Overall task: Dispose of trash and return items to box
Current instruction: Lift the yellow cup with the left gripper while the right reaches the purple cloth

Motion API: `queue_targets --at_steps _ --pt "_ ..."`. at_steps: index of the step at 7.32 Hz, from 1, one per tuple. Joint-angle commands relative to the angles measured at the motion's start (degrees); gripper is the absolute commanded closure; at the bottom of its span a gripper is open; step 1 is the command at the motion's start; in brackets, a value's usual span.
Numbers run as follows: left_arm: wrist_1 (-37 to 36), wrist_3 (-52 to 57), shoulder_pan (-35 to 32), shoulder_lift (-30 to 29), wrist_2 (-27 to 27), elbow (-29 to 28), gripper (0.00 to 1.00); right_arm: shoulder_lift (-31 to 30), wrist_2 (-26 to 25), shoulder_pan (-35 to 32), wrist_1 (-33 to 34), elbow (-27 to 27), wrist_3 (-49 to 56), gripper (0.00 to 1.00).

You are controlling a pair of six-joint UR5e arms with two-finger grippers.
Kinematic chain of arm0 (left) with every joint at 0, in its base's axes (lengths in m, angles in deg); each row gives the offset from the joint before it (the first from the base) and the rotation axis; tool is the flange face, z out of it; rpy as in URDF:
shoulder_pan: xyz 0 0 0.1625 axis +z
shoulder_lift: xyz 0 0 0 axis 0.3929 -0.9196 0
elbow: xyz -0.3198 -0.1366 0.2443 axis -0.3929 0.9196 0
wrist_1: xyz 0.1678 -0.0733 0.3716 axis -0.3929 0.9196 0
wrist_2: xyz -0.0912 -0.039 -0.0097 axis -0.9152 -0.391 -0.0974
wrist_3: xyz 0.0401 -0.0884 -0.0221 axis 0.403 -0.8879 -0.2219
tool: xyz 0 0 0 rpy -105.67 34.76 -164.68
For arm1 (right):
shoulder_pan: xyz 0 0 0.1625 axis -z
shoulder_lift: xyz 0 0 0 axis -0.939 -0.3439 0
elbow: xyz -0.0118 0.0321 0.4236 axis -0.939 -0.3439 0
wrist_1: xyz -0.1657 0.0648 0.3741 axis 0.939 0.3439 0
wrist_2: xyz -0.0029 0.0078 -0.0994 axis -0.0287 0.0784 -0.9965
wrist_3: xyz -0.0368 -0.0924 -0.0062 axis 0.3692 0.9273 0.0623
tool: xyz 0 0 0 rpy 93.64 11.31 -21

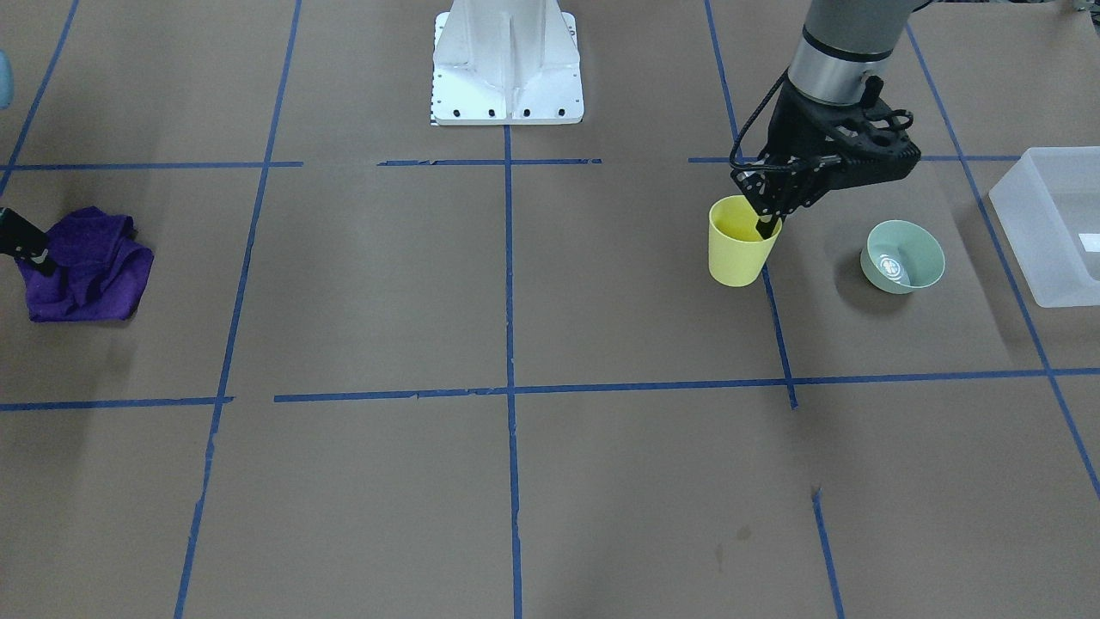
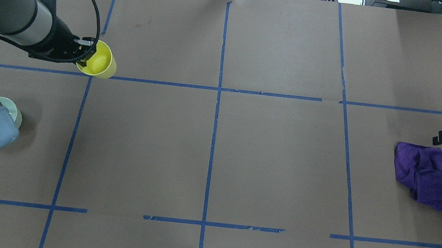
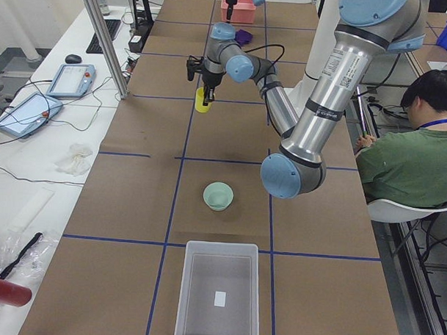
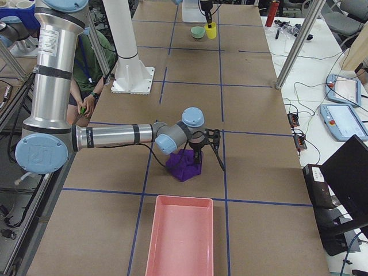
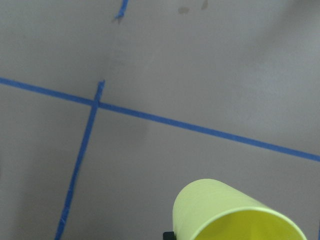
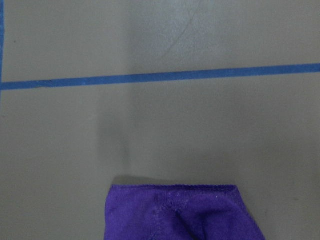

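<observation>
Left gripper clamps the yellow cup by its rim, one finger inside; advise carrying it level past the adjacent bowl to the box.

Cup: bright yellow, plain. Bowl near cup: pale mint green, white round mark inside. Box: frosted white. Cloth, well apart from cup: deep purple. Table: brown, gridded with blue tape.
</observation>
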Motion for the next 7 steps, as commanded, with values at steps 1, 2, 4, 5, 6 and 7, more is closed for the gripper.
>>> queue_targets --at_steps 1,2,4,5,6,7 --pt "-1.56 11.11 -7.07 0.37 -0.98 0.04 1.00 -1.48 -2.55 5.82 -3.53 -0.95 -3.92 0.00" --pt "-1.82 15.68 -10.06 0.73 -1.42 -0.04 1.00 -1.48 -4.12 7.67 -3.44 -1.30 -4.02 0.00" --pt "-1.82 22.72 -12.89 2.12 -1.51 -0.57 1.00 -1.39 -6.16 9.35 -3.09 -2.87 -3.94 0.00" --pt "-1.82 27.37 -14.29 2.66 -1.60 -1.09 1.00 -1.39 -6.42 9.27 -2.91 -3.58 -3.68 0.00" --pt "-1.56 31.24 -16.13 3.71 -2.30 -2.14 1.00 -1.48 -6.51 9.27 -2.82 -4.02 -3.59 0.00" --pt "-1.47 36.77 -19.72 3.81 -3.52 -4.07 1.00 -1.56 -6.77 9.27 -2.65 -4.20 -3.67 0.16"
